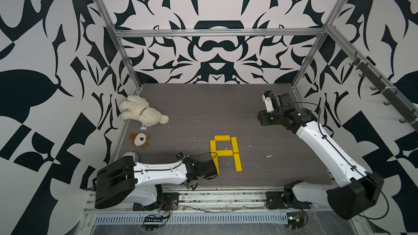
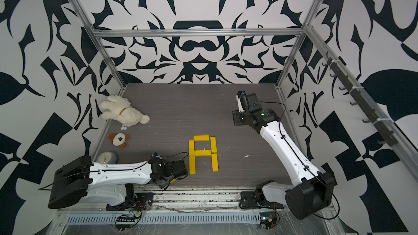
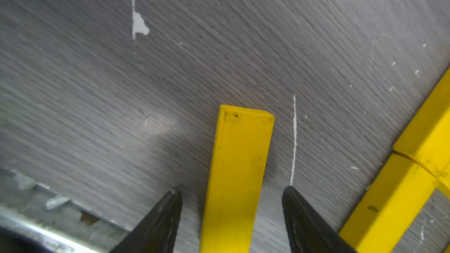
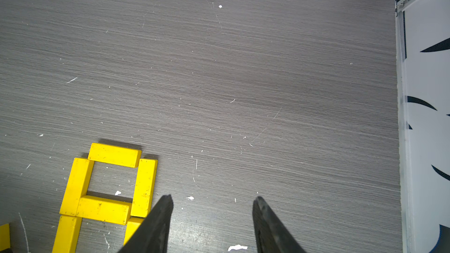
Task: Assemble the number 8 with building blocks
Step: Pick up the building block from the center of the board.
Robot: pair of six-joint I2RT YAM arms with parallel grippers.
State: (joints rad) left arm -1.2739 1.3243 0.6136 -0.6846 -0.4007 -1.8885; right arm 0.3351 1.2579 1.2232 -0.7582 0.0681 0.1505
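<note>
Several yellow building blocks lie flat in both top views as a partial number 8 [image 1: 224, 153], with a closed upper loop and two lower legs open toward the front rail. My left gripper [image 1: 192, 185] is low at the figure's near left corner and hides part of the left leg [image 1: 216, 166]. In the left wrist view another yellow block [image 3: 238, 166] runs lengthwise between its open fingers [image 3: 168, 215], with a gap on each side; a sliver of it shows in a top view [image 2: 173, 180]. My right gripper [image 4: 211, 198] is open and holds nothing, above bare table to the right of the figure [image 4: 109, 191].
A white plush toy [image 1: 142, 113] lies at the far left by the wall. A small brown-and-white toy [image 1: 140, 140] and a grey round thing [image 1: 132, 155] sit nearer along the left edge. A metal rail [image 1: 203, 197] runs along the table's front. Patterned walls enclose the other three sides.
</note>
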